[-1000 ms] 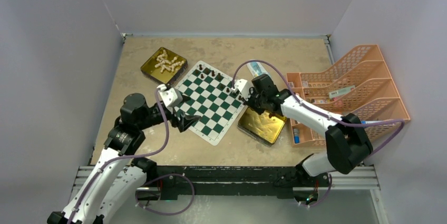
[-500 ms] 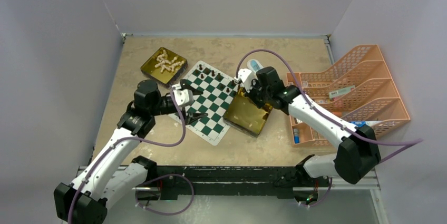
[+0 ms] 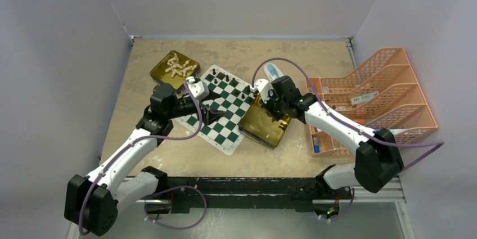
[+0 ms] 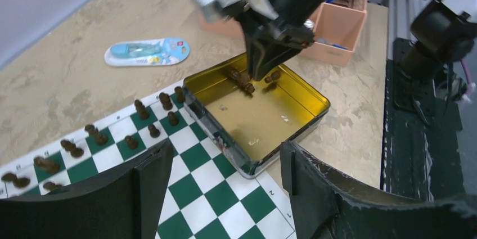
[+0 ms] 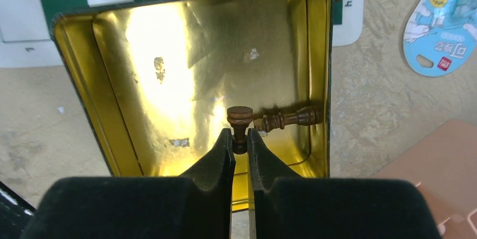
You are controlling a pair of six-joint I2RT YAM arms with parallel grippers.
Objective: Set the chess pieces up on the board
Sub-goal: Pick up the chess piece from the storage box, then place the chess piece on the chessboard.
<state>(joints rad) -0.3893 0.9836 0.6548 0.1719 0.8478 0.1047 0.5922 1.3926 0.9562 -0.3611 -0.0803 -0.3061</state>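
The green and white board (image 3: 222, 109) lies mid-table, with several dark brown pieces (image 3: 225, 76) along its far edge. They also show in the left wrist view (image 4: 152, 115). A gold tin (image 3: 264, 123) overlaps the board's right corner (image 4: 281, 205). My right gripper (image 5: 240, 138) is above the tin, shut on an upright dark brown piece (image 5: 239, 118). Another dark piece (image 5: 287, 118) lies in the tin. My left gripper (image 4: 225, 154) is open and empty above the board (image 4: 208, 194), facing the tin (image 4: 259, 121). Cream pieces (image 3: 179, 66) fill a second tin at the back left.
An orange file rack (image 3: 382, 93) stands at the right, close to my right arm. A blue packet (image 3: 274, 71) lies behind the tin, also in the right wrist view (image 5: 444, 19). Walls close off the left, back and right sides.
My left gripper has swung from the board's left edge to over the board. The gold tin has shifted left onto the board's corner. My right gripper has barely moved.
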